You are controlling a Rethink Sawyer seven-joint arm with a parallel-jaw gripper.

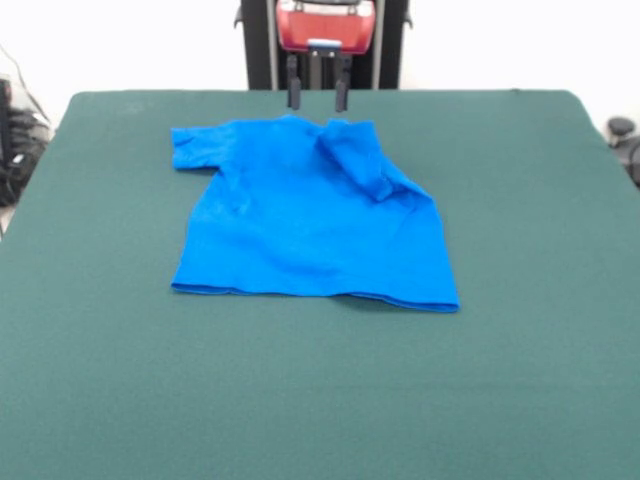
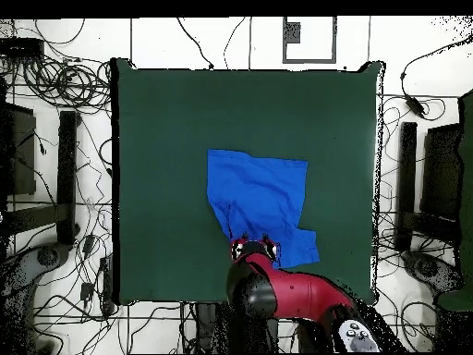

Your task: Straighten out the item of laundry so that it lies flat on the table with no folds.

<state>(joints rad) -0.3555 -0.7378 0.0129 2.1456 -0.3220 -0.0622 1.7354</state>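
Observation:
The bright blue T-shirt (image 1: 310, 215) lies on the dark green table (image 1: 520, 300), hem toward the camera in the front view. Its left sleeve is spread out; the right sleeve (image 1: 360, 155) is folded over onto the body, making a raised ridge. In the overhead view the shirt (image 2: 259, 199) lies near the table's (image 2: 157, 139) middle. My gripper (image 1: 318, 100) hangs open and empty just above the collar edge at the table's far side, both dark fingers (image 1: 294, 92) apart. From overhead the gripper (image 2: 253, 248) sits over the shirt's near edge.
The red arm (image 2: 296, 291) reaches in from the bottom of the overhead view. Cables and stands (image 2: 65, 176) lie on the floor around the table. Dark equipment (image 1: 622, 135) shows at the right edge of the front view.

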